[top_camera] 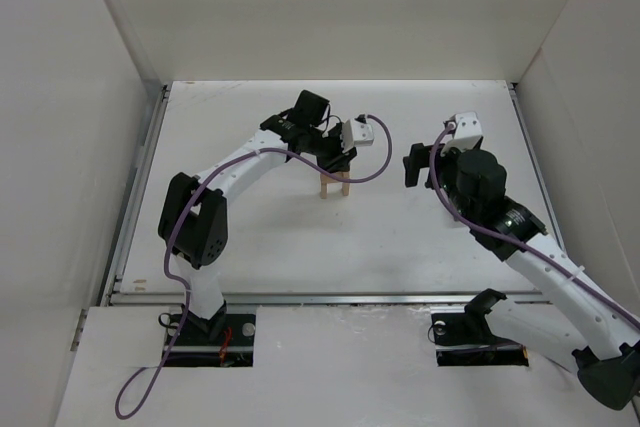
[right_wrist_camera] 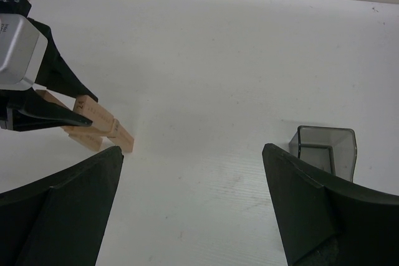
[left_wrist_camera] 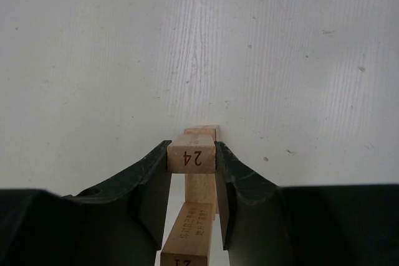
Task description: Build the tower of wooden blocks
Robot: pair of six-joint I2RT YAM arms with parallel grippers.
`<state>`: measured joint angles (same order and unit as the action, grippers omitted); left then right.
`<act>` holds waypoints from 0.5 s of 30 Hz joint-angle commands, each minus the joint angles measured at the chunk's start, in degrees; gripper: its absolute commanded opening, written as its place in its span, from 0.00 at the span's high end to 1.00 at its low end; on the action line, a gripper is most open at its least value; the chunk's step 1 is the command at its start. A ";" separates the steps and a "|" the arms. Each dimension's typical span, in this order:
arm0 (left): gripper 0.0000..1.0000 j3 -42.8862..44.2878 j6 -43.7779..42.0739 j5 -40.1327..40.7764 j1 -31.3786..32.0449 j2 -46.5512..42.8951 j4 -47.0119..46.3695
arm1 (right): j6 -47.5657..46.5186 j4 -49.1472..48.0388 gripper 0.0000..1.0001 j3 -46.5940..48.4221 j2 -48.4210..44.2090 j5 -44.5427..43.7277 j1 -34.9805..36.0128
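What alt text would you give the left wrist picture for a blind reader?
The left arm's dark fingers pinch the end of a wooden plank stamped 24, above other planks on a white table.

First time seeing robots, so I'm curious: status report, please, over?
Left fingers shut on plank, over the tower. Right fingers open, empty. Bin off to the side, nothing in the way.

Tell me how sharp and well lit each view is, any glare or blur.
Top view: even light, faint shadows on the table, tower small but clear. Left wrist: the gripped block is crisp, its number readable, with no bright streak on the table beyond. Right wrist: own fingers dark and soft, bin sharp.
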<state>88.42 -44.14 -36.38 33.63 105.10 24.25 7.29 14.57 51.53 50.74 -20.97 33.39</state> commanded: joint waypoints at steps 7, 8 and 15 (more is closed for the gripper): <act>0.51 0.70 -1.56 -0.97 -0.40 -0.33 1.06 | -0.61 -2.09 0.01 0.86 -0.03 0.41 -0.25; 0.49 0.70 -1.56 -0.97 -0.40 -0.33 1.06 | -0.61 -2.09 0.01 0.86 -0.03 0.41 -0.25; 0.42 1.23 -1.04 -0.97 -0.93 -0.33 1.06 | -0.61 -2.09 0.01 0.86 -0.03 0.41 -0.25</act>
<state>88.42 -44.82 -36.16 33.23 105.19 24.77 7.29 14.57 51.53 51.03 -20.97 33.39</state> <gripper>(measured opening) 0.574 0.993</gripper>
